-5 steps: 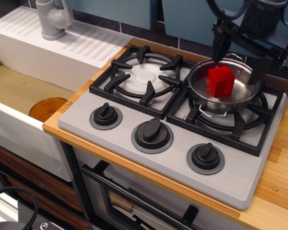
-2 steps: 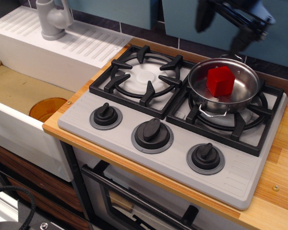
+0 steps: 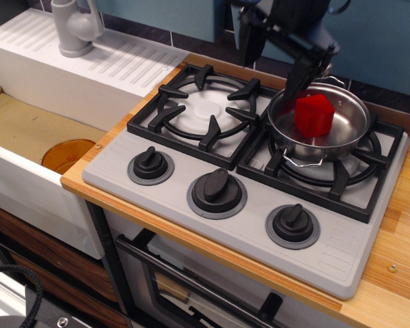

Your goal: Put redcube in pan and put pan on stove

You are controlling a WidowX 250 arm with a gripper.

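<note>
Sitting in pan [image 3: 326, 125] on stove [image 3: 246, 178]: redcube [image 3: 313, 115], looks rigid, light; grip flat sides. Pan slippery, take by rim. End effector [image 3: 277, 51] apart, empty.

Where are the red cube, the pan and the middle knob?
Red cube [image 3: 314, 115], camera view, front face.
Pan [image 3: 344, 140], camera view, right side wall.
Middle knob [image 3: 216, 188], camera view, raised grip.

red redcube [image 3: 314, 115], silver pan [image 3: 348, 133], grey stove [image 3: 246, 225]
</note>
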